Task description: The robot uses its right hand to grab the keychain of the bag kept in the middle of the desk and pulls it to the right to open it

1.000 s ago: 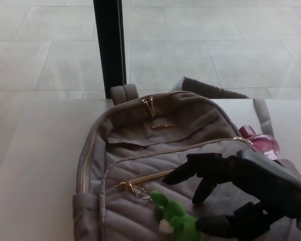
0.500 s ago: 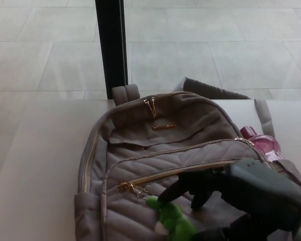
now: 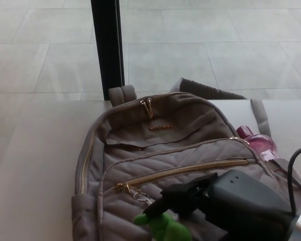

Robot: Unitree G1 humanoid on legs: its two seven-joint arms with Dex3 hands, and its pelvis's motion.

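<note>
A grey quilted backpack (image 3: 155, 145) lies flat in the middle of the pale desk (image 3: 34, 165). A gold zipper (image 3: 190, 169) runs across its front pocket and ends at a ring pull (image 3: 132, 191) on the left. From that pull hangs a green plush keychain (image 3: 165, 231), cut off by the bottom edge. My right hand (image 3: 188, 198) comes in from the lower right and lies over the top of the plush, touching it. Whether it grips the plush is hidden. My left hand does not show.
A pink bottle (image 3: 258, 143) sticks out of the bag's right side pocket. A black post (image 3: 107, 45) stands behind the desk on the tiled floor. A black cable (image 3: 293, 160) loops above my right forearm. The bag's straps lie at the back right.
My right hand has dropped lower and moved left over the front pocket, from above the zipper onto the green plush. The view has shifted slightly.
</note>
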